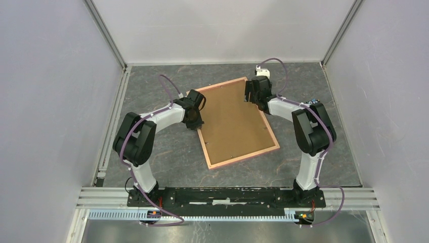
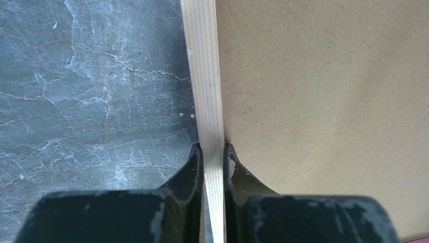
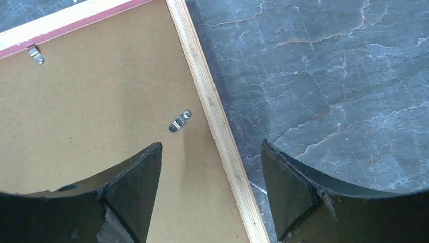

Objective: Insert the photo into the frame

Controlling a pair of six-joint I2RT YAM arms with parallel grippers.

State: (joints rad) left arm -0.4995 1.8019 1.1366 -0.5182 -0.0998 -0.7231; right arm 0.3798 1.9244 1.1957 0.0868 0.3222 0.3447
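I see the frame [image 1: 237, 123] lying back side up in the middle of the top view. Its long sides lean from upper left to lower right, with the brown board [image 2: 324, 101] facing the cameras and the pink edge around it. My left gripper [image 2: 213, 152] is closed tight on the left rail [image 2: 205, 76], a pale wooden strip, with one finger on the table side and one on the board side. I judge this hold is there so that the frame does not slide while the other arm works. My right gripper [image 3: 211, 149] hangs over the upper right part of the frame with its jaws wide apart and gripping nothing. The right rail [image 3: 212, 106] runs through the gap, so one finger is above the board and the other above the grey table [image 3: 329, 76]. A small metal clip [image 3: 179, 121] sits near the finger over the board, so I think the clips are the next concern. The photo I cannot see in any view, and whether it lies under the board I cannot tell.
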